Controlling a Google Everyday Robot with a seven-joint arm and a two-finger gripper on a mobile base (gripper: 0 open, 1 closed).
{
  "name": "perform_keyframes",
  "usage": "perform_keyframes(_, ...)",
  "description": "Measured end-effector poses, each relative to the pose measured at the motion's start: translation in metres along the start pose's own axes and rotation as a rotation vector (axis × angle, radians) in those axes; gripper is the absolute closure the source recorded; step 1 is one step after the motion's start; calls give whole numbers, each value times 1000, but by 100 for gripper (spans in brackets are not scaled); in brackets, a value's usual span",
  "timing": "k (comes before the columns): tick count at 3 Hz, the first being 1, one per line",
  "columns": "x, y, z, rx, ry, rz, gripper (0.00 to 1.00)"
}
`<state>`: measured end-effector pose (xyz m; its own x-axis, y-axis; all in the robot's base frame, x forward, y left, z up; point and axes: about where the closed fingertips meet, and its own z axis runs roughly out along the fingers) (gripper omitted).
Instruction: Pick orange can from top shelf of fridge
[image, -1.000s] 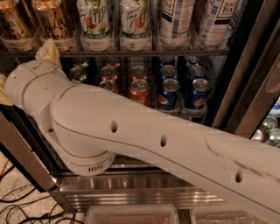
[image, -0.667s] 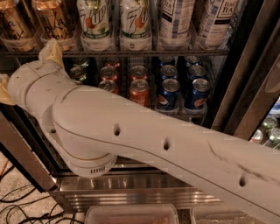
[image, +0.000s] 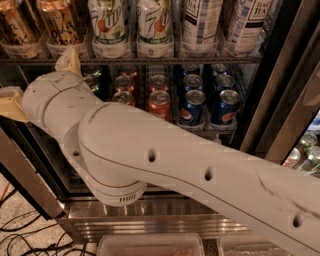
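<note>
The approach is judged to be in hand: the end effector (image: 42, 80) is seen just under the left end of the top shelf (image: 150, 59) — it is open. The orange can (image: 62, 22) stands at that end, above it — raising and aligning are needed next.

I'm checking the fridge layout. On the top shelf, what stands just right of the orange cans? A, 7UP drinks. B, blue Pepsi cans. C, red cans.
A: 7UP drinks stand beside the orange cans on the top shelf; the end effector is at the left, close under that shelf.
</note>
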<state>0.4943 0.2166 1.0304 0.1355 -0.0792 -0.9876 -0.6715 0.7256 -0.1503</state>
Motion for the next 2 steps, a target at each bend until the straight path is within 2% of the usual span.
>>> perform_keyframes(1, 1, -11, -4, 11, 4, -20, 0)
perform_keyframes(2, 1, -33, 4, 15, 3, -34, 0)
